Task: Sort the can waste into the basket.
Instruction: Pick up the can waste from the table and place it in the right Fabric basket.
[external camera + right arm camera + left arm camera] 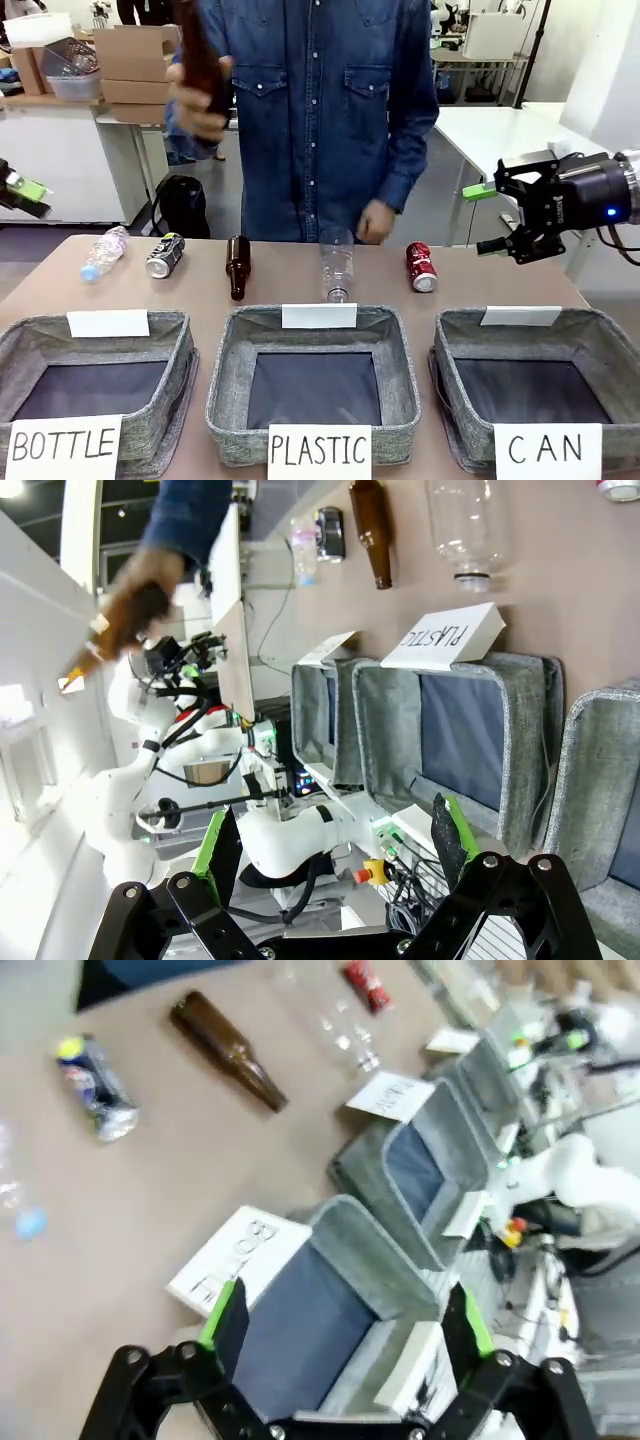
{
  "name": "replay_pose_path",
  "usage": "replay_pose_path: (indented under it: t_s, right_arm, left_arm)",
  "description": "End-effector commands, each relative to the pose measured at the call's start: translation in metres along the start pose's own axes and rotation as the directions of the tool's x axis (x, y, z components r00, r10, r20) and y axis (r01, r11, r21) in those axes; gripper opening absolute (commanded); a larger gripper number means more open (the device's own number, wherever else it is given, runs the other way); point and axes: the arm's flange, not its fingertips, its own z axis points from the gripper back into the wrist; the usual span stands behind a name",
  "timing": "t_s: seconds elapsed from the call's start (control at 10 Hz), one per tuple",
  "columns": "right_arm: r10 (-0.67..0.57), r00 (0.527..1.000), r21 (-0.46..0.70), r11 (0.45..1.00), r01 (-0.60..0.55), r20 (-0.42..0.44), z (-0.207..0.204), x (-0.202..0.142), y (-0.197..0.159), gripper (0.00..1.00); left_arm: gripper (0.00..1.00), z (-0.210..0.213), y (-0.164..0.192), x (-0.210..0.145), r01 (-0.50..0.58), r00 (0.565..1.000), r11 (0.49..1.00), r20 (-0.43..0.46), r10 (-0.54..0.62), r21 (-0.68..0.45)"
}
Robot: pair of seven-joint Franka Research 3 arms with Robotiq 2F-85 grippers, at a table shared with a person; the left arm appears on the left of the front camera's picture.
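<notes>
The red can (421,267) lies on its side on the brown table (500,285), right of centre in the front view, just beyond the far rim of the basket marked CAN (600,335) at the lower right. The right claw (490,218) hangs in the air near the right edge of that picture, above and to the right of the red can and apart from it, fingers spread with nothing between them. In its own wrist view the right claw (335,840) gapes at the bottom edge, and the red can (620,488) peeks in at the top right corner. The silver and dark can (165,255) lies at the left of the same row, between a clear bottle with a blue cap (103,252) and a brown bottle (237,267). The left claw (25,195) sits at the left edge, off the table, up and left of that can. Its wrist view shows the left claw (345,1320) released and empty over the basket marked BOTTLE (370,1250), with the silver and dark can (95,1085) at the upper left. A second clear bottle (337,265) lies in the middle, beyond the basket marked PLASTIC (395,330). A person's hand (200,100) at the upper left grips another brown bottle (195,45); the other hand (375,220) hangs near the table's far edge.
</notes>
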Motion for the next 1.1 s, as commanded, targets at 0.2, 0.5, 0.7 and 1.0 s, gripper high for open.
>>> replay_pose_path:
  t_s: [0.2,0.5,0.7,1.0]
  right_arm:
    - [-0.014,1.0,0.024,1.0,0.014,0.007,-0.003,0.002,0.004,1.0]
    - [-0.014,1.0,0.024,1.0,0.014,0.007,-0.003,0.002,0.004,1.0]
    - [-0.014,1.0,0.024,1.0,0.014,0.007,-0.003,0.002,0.004,1.0]
    - [-0.014,1.0,0.024,1.0,0.014,0.007,-0.003,0.002,0.004,1.0]
  left_arm:
    - [1.0,0.138,0.018,-0.083,-0.152,0.977,0.985,0.137,0.162,-0.083]
    - [1.0,0.086,0.148,-0.113,-0.178,0.954,0.978,0.223,0.198,-0.11]
    - [1.0,0.085,0.145,-0.108,-0.218,0.952,0.974,0.206,0.227,-0.066]
    - [1.0,0.082,0.144,-0.106,-0.21,0.96,0.976,0.173,0.218,-0.06]
